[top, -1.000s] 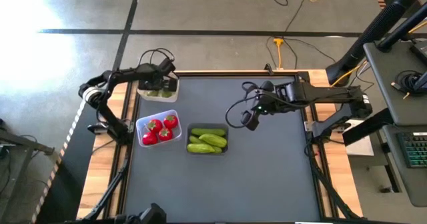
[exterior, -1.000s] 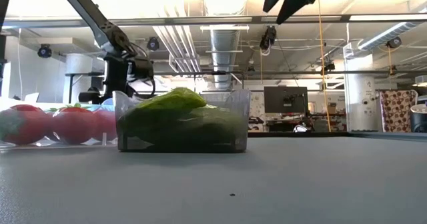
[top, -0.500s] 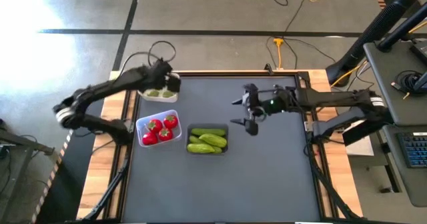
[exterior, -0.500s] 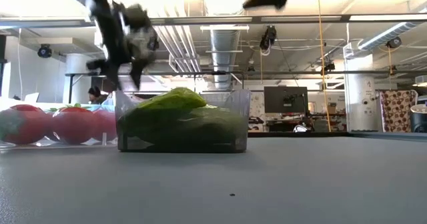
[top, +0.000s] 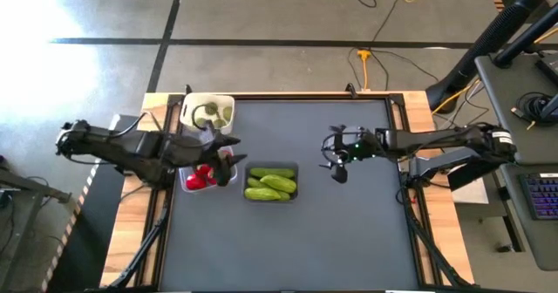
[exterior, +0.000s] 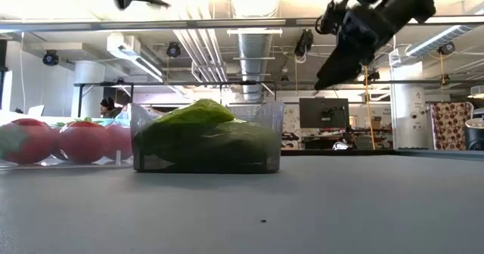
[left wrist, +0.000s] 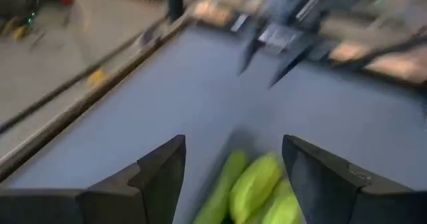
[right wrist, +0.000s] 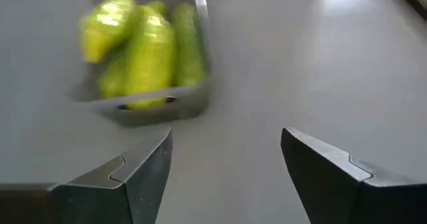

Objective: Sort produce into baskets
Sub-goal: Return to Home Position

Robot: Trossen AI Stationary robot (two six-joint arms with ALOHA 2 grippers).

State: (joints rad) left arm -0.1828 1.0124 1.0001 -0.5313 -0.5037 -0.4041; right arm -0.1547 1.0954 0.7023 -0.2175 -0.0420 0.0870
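Note:
Three baskets stand at the table's left. The white one (top: 190,110) at the far left corner holds green limes (top: 209,114). The clear one (top: 185,165) holds red fruits (top: 197,177). The dark one (top: 248,167) holds cucumbers (top: 270,184). My left gripper (top: 225,164) hangs open and empty above the clear basket's right side; its wrist view shows the cucumbers (left wrist: 257,187) below its fingers. My right gripper (top: 336,167) hangs open and empty above bare table, right of the dark basket (right wrist: 180,104). In the low view it (exterior: 333,65) stands well clear of the table.
Dark bare tabletop (top: 349,232) stretches right of and in front of the baskets. Wooden rails (top: 418,119) frame the table. A desk with a keyboard (top: 540,197) stands beyond the right edge. Cables (top: 366,62) lie on the floor past the far edge.
My left gripper has risen from the white basket and swung toward the table's near edge, turning as it went, and now hangs over the clear basket. My right gripper has come down closer to the table. The baskets have stayed put.

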